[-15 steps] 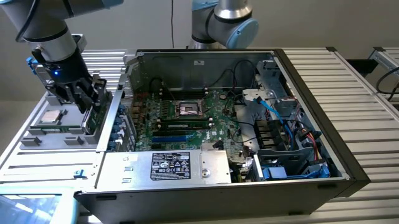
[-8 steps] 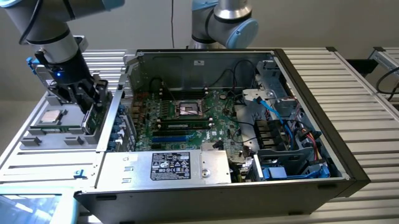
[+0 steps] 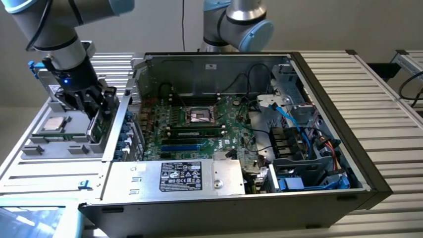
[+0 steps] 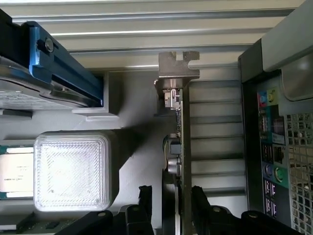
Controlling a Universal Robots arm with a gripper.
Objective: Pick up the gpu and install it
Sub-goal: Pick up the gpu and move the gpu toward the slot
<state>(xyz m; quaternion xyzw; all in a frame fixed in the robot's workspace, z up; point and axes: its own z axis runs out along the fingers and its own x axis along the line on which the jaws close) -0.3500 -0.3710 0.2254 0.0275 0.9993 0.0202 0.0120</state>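
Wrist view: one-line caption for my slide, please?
Open tool astride the edge-on gpu, which stands in its grey holder.

I read the gpu as a thin green edge with a bare silver bracket, and the claw as matt black. The holder tray is plain grey. The block in it is milky white with a fine hatched pattern, and the drive rail is blue. At three o'clock from the tray, the computer case is black, with a green motherboard, a silver power supply carrying a black label, and blue cables. The table is pale grey and ribbed. The arm is grey with light-blue caps.
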